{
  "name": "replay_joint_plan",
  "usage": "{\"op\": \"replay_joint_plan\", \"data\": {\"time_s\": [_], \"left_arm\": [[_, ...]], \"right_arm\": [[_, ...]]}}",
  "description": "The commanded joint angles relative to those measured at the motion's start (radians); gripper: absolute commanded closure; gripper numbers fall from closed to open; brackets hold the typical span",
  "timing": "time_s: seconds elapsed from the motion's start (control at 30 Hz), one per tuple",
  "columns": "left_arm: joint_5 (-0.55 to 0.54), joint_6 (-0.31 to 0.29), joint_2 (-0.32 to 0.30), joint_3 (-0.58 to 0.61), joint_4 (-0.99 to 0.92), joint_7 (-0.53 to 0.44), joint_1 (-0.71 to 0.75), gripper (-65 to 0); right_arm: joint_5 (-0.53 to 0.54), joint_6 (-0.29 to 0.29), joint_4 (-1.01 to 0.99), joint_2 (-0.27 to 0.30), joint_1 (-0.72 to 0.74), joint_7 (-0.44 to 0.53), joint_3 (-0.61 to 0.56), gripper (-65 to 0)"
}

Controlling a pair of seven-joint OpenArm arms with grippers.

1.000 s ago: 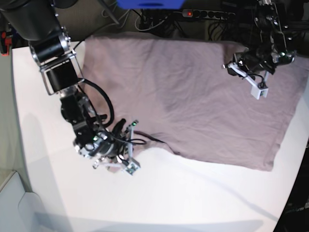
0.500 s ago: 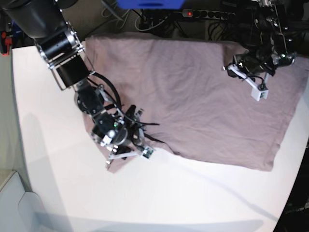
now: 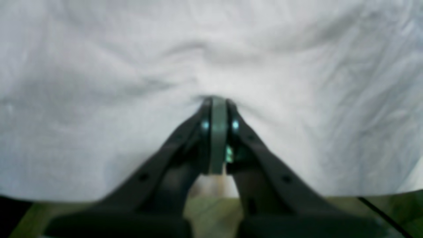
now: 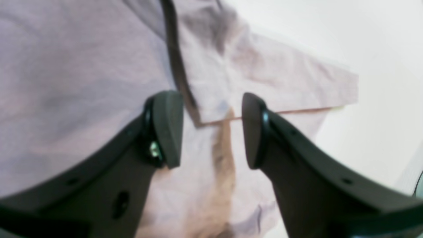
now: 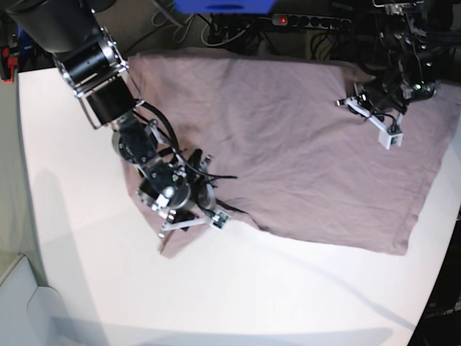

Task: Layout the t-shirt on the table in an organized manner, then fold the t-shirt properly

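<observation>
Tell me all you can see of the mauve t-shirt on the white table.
The plain dusty mauve t-shirt of thin soft fabric lies spread and mostly flat on the matte white table, with light wrinkles and no print. One short sleeve sticks out near the right hand, which hovers open above it with a black cable crossing the cloth. The left hand is shut, with the fabric puckered at its tips. The far edge reaches the table's back rim.

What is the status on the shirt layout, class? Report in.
Left claw shut, pinching the t-shirt. Right claw open above a sleeve. T-shirt spread on the table, lightly wrinkled, unfolded. Nothing in the way.
</observation>
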Motion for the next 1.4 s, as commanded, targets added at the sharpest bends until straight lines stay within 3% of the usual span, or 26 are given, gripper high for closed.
{"op": "replay_joint_plan", "data": {"time_s": [0.0,0.23,0.33,0.8,1.1,1.27,1.37], "left_arm": [[0.016,0.003,-0.008,-0.005,-0.014,-0.010,-0.003,0.0],[0.016,0.003,-0.010,-0.004,-0.065,-0.011,-0.003,0.0],[0.016,0.003,-0.010,-0.004,-0.063,-0.011,-0.003,0.0],[0.016,0.003,-0.010,-0.004,-0.063,-0.011,0.006,0.0],[0.012,0.003,-0.008,0.001,-0.062,-0.011,0.009,0.0],[0.010,0.003,-0.007,0.002,-0.060,-0.011,0.009,0.0],[0.010,0.003,-0.007,0.004,-0.060,-0.011,0.009,0.0]], "right_arm": [[0.000,-0.002,0.014,-0.001,0.029,0.014,0.005,-26.5],[-0.002,-0.002,0.013,-0.001,0.029,0.014,0.005,-7.8],[-0.002,-0.002,0.013,-0.001,0.029,0.014,0.005,-4.0],[-0.002,-0.002,0.013,-0.001,0.092,0.019,-0.001,0.0],[-0.002,-0.002,0.011,-0.004,0.165,0.123,-0.003,0.0],[-0.002,-0.002,0.007,-0.036,0.176,0.194,-0.009,0.0],[-0.003,-0.002,-0.039,-0.056,0.194,0.252,-0.072,0.0]]}}
